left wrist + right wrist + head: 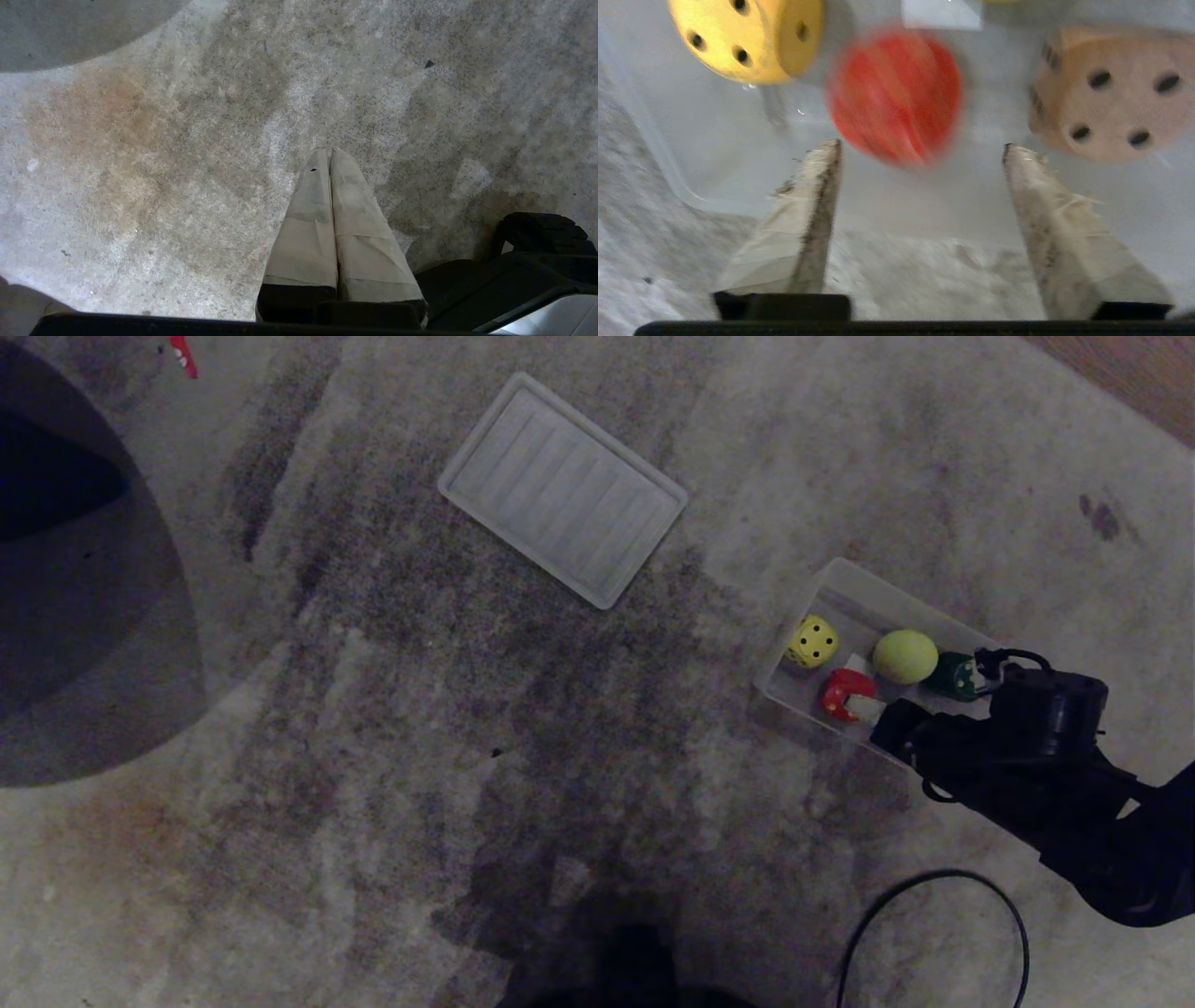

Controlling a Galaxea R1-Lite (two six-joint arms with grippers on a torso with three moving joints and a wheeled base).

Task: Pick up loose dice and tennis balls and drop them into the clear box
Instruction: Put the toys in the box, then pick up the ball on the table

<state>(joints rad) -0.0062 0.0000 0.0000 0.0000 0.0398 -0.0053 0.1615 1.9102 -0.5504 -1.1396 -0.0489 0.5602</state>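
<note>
Dice and a tennis ball already lie in the clear box [845, 581], which sits on the carpet [420, 756] at the robot's right. In the head view the yellow die [812, 641], the red die [845, 691], the tennis ball [905, 656] and the dark green die [954, 675] are inside it; the right wrist view adds a pinkish-brown die [1106, 93] beside the blurred red one. The right gripper [920, 149] hangs over the box's near wall with its fingers spread and nothing between them, so the red die looks just dropped. The left gripper [331, 163] points at bare carpet, fingers pressed together, empty. No loose die or ball shows on the carpet, only a ribbed panel [563, 490], so the job looks close to finished, though the pictures show just one ball
</note>
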